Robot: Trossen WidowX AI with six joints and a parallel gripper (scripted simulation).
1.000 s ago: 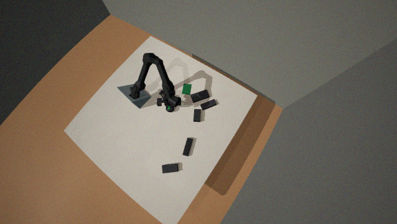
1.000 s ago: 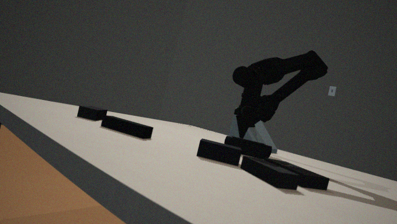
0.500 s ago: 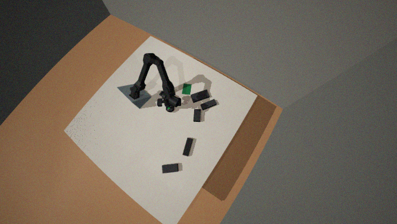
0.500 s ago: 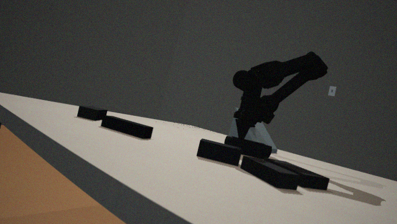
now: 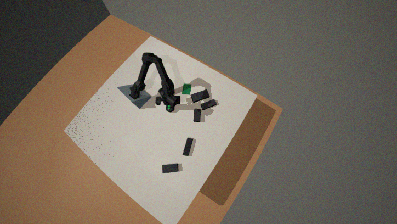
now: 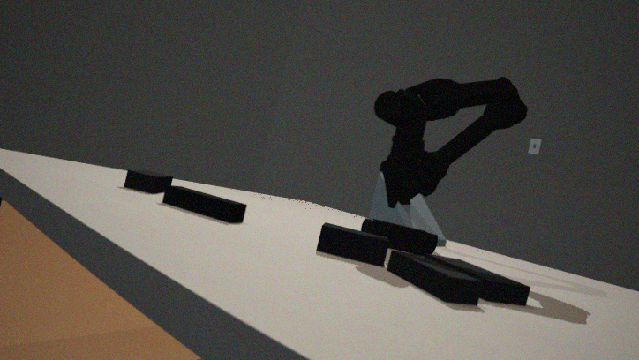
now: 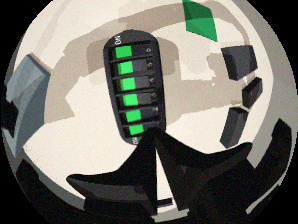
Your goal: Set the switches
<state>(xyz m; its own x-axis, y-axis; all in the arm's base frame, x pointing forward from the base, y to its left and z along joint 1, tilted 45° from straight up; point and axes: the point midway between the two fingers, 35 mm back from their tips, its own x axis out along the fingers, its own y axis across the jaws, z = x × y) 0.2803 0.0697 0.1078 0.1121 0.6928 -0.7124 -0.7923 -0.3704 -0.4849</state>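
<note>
From the top, the controller unit (image 5: 169,109) (image 6: 400,236) (image 7: 113,90) lies on the white bench (image 5: 133,155) (image 6: 214,264) (image 7: 55,155), right of the pale blue stand (image 5: 141,104) (image 6: 430,216) (image 7: 36,82). It is mostly hidden under the wrist of the arm (image 5: 163,72) (image 6: 480,93). A green square (image 5: 186,89) (image 7: 200,21) lies to its right, with a dark block (image 5: 197,115) (image 6: 352,243) (image 7: 234,127) farther right and several more parts around the bench.

The exterior view shows the unit low on the bench behind that block. The gripper (image 6: 392,205) (image 7: 153,131) points down at it from above; whether the tips touch it is too dark to tell.

In the wrist view the fingers are together with nothing between them, tips over the near end of the unit, beside the lowest switch (image 7: 136,130), which they partly cover. All six green ends face left, numbered dark ends right. The underside label is out of sight, so the target pattern cannot be read here.

The step in hand looks like setting a switch at that near end. The next move calls for a short, straight press on the chosen end, centred so the neighbouring rocker is not caught, then a lift to check the result.
</note>
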